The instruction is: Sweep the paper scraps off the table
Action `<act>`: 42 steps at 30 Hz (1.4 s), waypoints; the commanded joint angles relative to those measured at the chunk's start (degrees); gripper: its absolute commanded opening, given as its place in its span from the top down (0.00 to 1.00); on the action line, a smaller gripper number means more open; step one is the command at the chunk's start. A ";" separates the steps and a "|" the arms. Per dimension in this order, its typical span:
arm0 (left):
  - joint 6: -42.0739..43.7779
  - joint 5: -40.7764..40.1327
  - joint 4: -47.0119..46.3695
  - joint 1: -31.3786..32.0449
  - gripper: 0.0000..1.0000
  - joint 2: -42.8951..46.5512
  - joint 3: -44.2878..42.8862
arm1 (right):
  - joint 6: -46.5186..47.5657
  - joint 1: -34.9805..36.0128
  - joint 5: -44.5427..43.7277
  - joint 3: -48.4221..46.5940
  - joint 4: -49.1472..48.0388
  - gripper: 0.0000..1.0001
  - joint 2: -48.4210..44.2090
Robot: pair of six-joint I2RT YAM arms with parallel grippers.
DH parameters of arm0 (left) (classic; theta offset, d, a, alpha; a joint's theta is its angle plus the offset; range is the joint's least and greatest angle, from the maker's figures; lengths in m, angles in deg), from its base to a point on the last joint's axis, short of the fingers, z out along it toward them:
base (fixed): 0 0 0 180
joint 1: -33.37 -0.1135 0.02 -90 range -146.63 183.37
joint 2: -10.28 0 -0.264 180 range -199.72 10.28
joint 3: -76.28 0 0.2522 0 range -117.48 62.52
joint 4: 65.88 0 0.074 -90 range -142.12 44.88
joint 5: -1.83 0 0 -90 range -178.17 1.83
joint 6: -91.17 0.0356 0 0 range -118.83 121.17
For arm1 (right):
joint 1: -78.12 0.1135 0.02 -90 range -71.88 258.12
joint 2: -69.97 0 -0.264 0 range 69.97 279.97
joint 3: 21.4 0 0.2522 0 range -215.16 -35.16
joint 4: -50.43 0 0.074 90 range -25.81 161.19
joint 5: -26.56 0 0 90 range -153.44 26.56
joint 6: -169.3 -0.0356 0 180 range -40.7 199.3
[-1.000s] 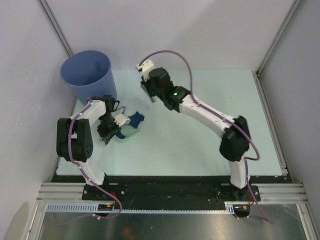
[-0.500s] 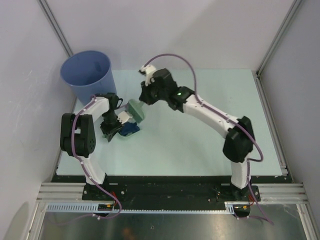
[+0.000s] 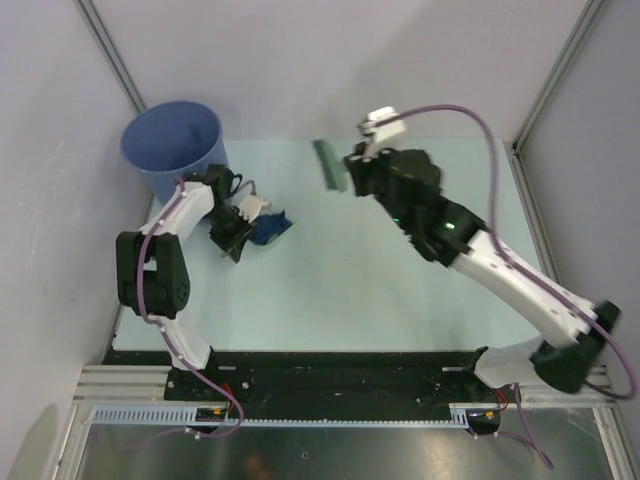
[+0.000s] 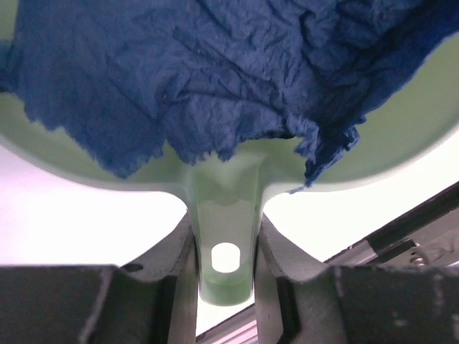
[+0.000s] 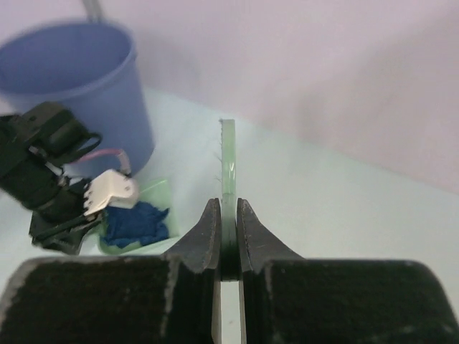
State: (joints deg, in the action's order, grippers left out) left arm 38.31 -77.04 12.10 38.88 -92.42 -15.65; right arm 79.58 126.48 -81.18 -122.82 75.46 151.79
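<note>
The dark blue paper scrap (image 4: 215, 72) lies crumpled in the dustpan (image 4: 226, 215), at the far left of the bench (image 3: 400, 290), just beside the blue bucket (image 3: 175, 145). The left jaws are clenched on the pan's handle; the right jaws grip the brush (image 3: 329, 163) over the far middle. The wad overhangs the pan's rim, so a tilt or jolt towards the bucket could spill it onto the bench, and the pan might clip the bucket's wall
</note>
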 commanded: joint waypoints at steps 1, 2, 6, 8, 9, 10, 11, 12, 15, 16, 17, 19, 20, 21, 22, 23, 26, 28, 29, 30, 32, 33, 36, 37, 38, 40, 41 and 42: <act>-5.49 7.94 -0.07 0.54 1.00 6.80 -9.00 | 4.56 -0.46 -12.14 4.06 -9.08 1.00 -13.78; -6.03 8.55 0.02 0.72 1.00 8.20 -12.15 | 4.30 -0.81 -12.67 4.51 -6.29 1.00 -14.75; -9.19 8.91 0.20 0.72 1.00 10.93 -21.04 | 3.16 -1.51 -11.71 7.58 -2.13 1.00 -17.31; -11.56 4.35 0.89 0.72 1.00 11.46 -27.43 | 2.11 -1.43 -11.36 8.81 -0.29 1.00 -17.49; -12.00 2.07 1.60 0.72 1.00 11.38 -29.65 | 1.66 -1.51 -11.09 9.17 0.33 1.00 -17.40; -12.01 -0.21 2.47 0.72 1.00 11.38 -31.93 | 1.23 -1.43 -11.09 9.52 1.38 1.00 -17.22; -12.01 -5.89 4.40 0.63 1.00 10.94 -36.31 | 0.52 -1.51 -10.22 10.39 1.74 1.00 -17.05; -11.84 -9.34 5.37 0.63 1.00 10.68 -38.35 | 0.34 -1.43 -9.86 10.75 1.91 1.00 -17.05; -9.47 -24.54 8.45 -0.15 1.00 8.66 -45.82 | -0.01 -1.43 -7.76 12.07 2.44 1.00 -16.43; -7.37 -29.54 9.07 -0.42 1.00 8.13 -47.50 | -0.01 -1.34 -7.49 12.25 2.70 1.00 -16.26; -6.22 -33.42 9.77 -0.60 1.00 7.43 -50.30 | -1.05 -1.34 -6.53 12.42 2.62 1.00 -15.91; -1.76 -44.94 9.69 -1.82 1.00 6.72 -53.12 | -1.24 -0.90 -5.65 12.86 2.62 1.00 -15.55; 0.01 -48.11 9.69 -2.44 1.00 5.33 -56.18 | -1.24 -0.72 -5.03 12.86 2.62 1.00 -15.38; 3.51 -55.45 9.52 -3.14 1.00 4.53 -57.87 | -1.24 -0.63 -4.77 13.04 2.62 1.00 -15.12; 5.20 -58.65 9.25 -4.45 1.00 2.00 -59.88 | -1.15 -0.29 -4.59 13.13 2.36 1.00 -14.94; 7.04 -62.34 8.90 -4.90 1.00 0.67 -63.82 | -1.07 -0.11 -4.33 13.30 2.27 1.00 -14.85; 18.89 -75.09 1.45 -5.34 1.00 -3.03 -66.50 | -0.36 0.60 -3.80 13.56 1.39 1.00 -14.41; 30.84 -82.11 -7.83 -5.26 1.00 -3.91 -65.18 | -0.36 1.03 -3.80 13.65 1.13 1.00 -14.15; 35.06 -83.72 -10.85 -5.26 1.00 -4.26 -64.05 | -0.45 1.30 -3.62 13.65 1.13 1.00 -14.06; 42.93 -85.30 -13.84 -5.26 1.00 -4.62 -63.95 | -0.45 1.39 -3.53 13.65 1.13 1.00 -14.14; 49.92 -87.95 -20.00 -5.17 1.00 -5.67 -63.60 | -0.45 1.74 -3.53 13.74 1.21 1.00 -14.15; 55.78 -88.65 -21.58 -5.17 1.00 -5.85 -63.42 | -0.36 1.83 -3.53 13.65 1.30 1.00 -14.32; 63.54 -90.85 -24.58 -5.17 1.00 -7.08 -62.63 | 0.95 2.26 -3.53 13.65 1.21 1.00 -14.41; 64.97 -91.29 -26.76 -5.17 1.00 -7.78 -62.80 | 1.04 2.35 -3.53 13.65 1.13 1.00 -14.41; 66.55 -91.73 -28.35 -5.17 1.00 -8.13 -62.81 | 1.05 2.53 -3.62 13.65 1.13 1.00 -14.67; 70.07 -91.99 -31.42 -5.08 1.00 -9.01 -62.72 | 1.31 2.97 -3.80 13.74 1.12 1.00 -14.76; 70.95 -92.08 -32.40 -5.08 1.00 -9.28 -62.72 | 1.40 3.14 -4.06 13.65 1.21 1.00 -14.76; 72.53 -92.34 -33.28 -5.08 1.00 -9.54 -62.72 | 1.57 3.32 -4.15 13.65 1.21 1.00 -14.76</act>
State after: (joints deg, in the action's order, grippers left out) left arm 99.08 -164.92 -11.63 33.53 -101.29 -78.05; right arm 80.19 128.90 -84.96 -108.57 79.72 137.91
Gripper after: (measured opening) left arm 0.319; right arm 0.078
